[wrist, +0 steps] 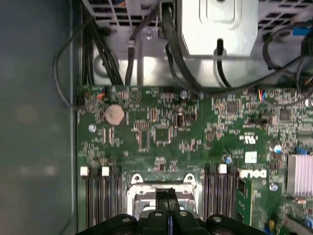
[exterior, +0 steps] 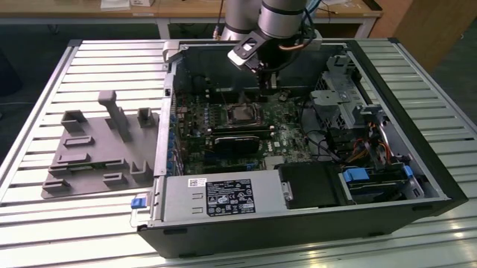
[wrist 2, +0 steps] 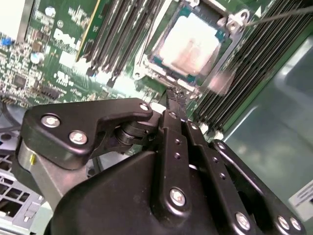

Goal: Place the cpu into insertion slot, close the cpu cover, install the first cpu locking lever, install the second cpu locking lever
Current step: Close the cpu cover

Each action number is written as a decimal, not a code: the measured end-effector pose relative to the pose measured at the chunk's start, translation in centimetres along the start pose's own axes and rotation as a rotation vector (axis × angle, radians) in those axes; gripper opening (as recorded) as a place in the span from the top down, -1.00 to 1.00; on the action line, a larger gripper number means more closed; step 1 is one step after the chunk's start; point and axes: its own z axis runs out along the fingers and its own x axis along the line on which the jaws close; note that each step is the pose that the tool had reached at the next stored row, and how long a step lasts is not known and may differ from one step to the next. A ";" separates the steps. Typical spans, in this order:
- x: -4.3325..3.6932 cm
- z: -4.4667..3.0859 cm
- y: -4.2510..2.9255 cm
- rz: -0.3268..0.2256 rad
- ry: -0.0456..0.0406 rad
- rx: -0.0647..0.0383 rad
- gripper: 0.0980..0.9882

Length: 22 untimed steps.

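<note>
In the middle of the green board, the cpu sits in the insertion slot with its dull silver top facing up. The thin metal cover appears to lie down around it, the chip showing through its window. A thin wire lever runs off from the hooked corner of that frame; I cannot tell whether it is latched. Long memory slots flank the slot on both sides. The claw has its two black fingers pressed together with nothing between them. In the second wrist view their tip points at the near edge of the cover, close to it, though contact is not clear. I judge this to be lever work, with chip and cover already seated. To do it well, the closed tip should bear on the wire near its free end and carry it down and under its catch in one smooth sweep. It should keep off the chip's top and the memory slots, since slipping off so thin a wire is the likely fault. The arm reaches down into the open computer case, wrist upright so the claw points almost straight down at the board just beside the slot. The case lies on a slatted table, with a grey tray on the exterior view's left.
</note>
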 end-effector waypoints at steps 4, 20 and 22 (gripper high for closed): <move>-0.02 0.04 -0.96 0.000 0.0002 -0.005 0.99; -0.07 0.55 -4.45 0.003 0.0024 -0.105 0.99; -0.07 0.75 -4.59 0.003 0.0024 -0.105 0.99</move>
